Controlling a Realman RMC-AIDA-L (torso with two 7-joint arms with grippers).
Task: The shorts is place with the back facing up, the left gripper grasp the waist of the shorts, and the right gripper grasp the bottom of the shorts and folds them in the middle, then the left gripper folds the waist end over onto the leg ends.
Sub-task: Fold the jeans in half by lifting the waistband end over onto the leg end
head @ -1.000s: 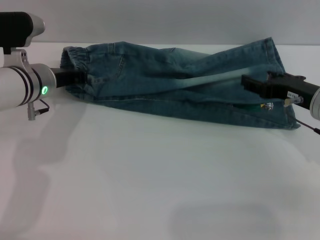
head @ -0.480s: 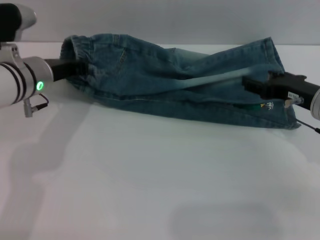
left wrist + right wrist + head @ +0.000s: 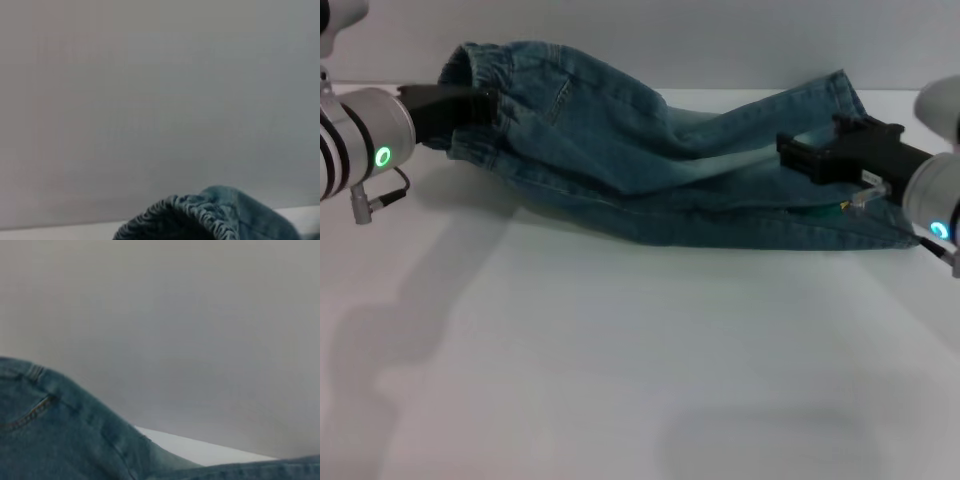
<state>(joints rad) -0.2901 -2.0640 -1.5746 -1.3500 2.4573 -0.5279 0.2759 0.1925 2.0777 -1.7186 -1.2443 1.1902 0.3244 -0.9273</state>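
The faded blue denim shorts (image 3: 650, 170) stretch across the far part of the white table (image 3: 620, 360), folded lengthwise. My left gripper (image 3: 480, 105) is at the far left, shut on the gathered waist (image 3: 470, 65), which it holds above the table. At the right, my right gripper (image 3: 795, 155) is open over the bottom of the shorts (image 3: 845, 100). The middle of the garment sags toward the table. The ruffled waistband (image 3: 200, 212) shows in the left wrist view. Denim with a pocket seam (image 3: 50, 440) fills the right wrist view's lower part.
A plain grey wall (image 3: 670, 40) stands behind the table's far edge. Bare white tabletop spreads in front of the shorts, crossed by the shadows of both arms.
The left gripper has risen with the waist. The right gripper has moved up and to the left.
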